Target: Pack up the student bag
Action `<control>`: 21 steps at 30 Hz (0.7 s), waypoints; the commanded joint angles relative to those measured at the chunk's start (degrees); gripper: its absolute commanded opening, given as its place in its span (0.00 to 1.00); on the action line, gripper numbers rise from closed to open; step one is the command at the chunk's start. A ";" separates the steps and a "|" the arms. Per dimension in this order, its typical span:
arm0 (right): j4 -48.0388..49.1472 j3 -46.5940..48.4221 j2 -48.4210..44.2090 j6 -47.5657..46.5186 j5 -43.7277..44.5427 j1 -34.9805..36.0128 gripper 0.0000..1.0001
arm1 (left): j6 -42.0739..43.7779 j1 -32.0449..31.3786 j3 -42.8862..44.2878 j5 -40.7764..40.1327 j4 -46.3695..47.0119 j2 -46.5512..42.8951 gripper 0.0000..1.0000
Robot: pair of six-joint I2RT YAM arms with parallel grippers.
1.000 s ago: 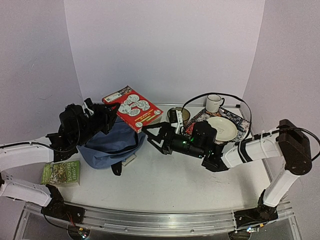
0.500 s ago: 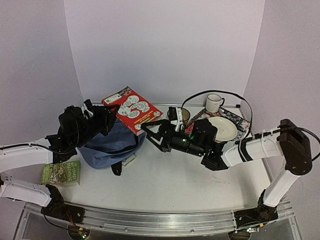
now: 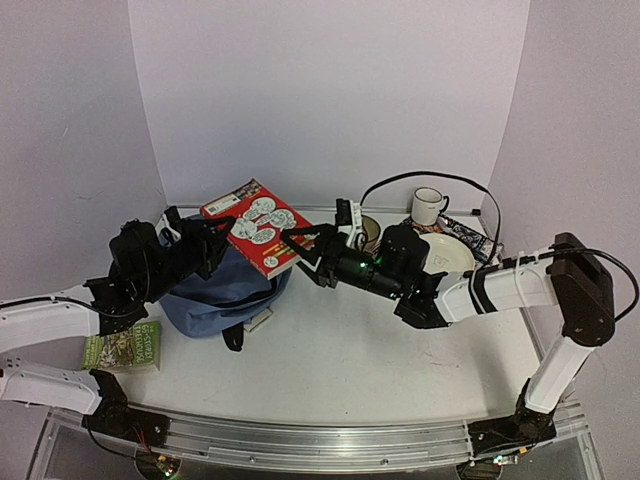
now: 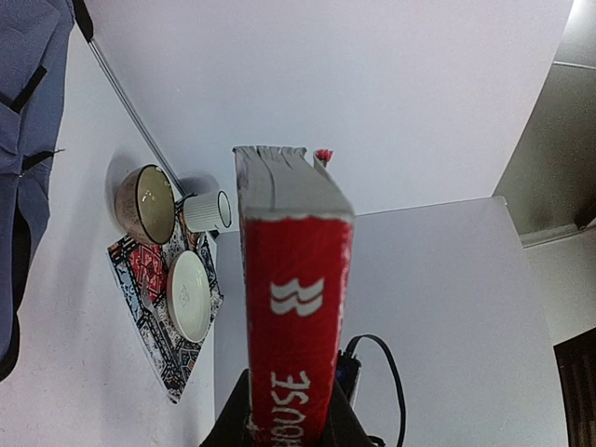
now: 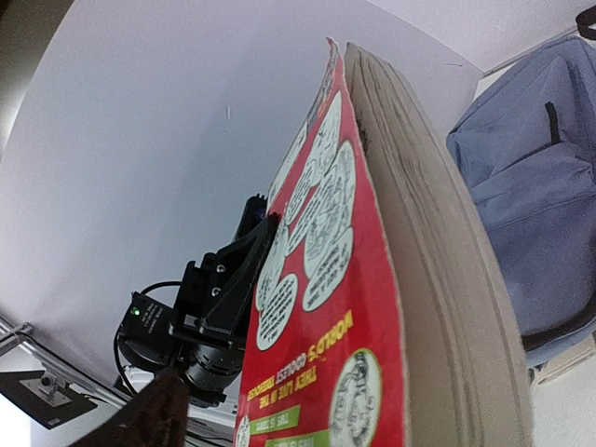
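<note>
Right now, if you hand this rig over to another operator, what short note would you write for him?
Left gripper: shut on the red book at its spine, holding it in the air beside the blue backpack.
Right gripper: open, jaws around the book's opposite edge, a gap showing at the cover.
Done: red book lifted.
Left: get it into the backpack; the green book at the table's near left corner probably follows.

Bright, even light, soft shadows (wrist views skewed, slightly soft)
</note>
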 commanded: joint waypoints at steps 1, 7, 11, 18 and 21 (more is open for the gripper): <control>13.18 1.44 -0.32 -0.03 0.44 -0.85 0.68 | -1.31 -0.25 -0.37 2.58 4.18 -2.40 0.00; 14.04 0.84 -0.80 -0.87 -0.24 -0.91 0.37 | -1.22 -0.25 -2.42 3.43 4.15 -2.00 0.00; 14.36 -0.78 -1.57 -0.99 -0.11 -1.48 0.16 | 0.86 -0.25 -4.28 4.48 4.12 -2.25 0.02; 14.42 -3.92 -3.66 -1.08 0.04 -2.99 0.00 | 8.86 -0.20 -8.25 4.09 1.48 -3.02 0.23; 14.46 -6.08 -5.27 -0.95 0.43 -3.97 0.00 | 14.83 -0.17 -6.61 3.24 -5.59 -2.98 0.33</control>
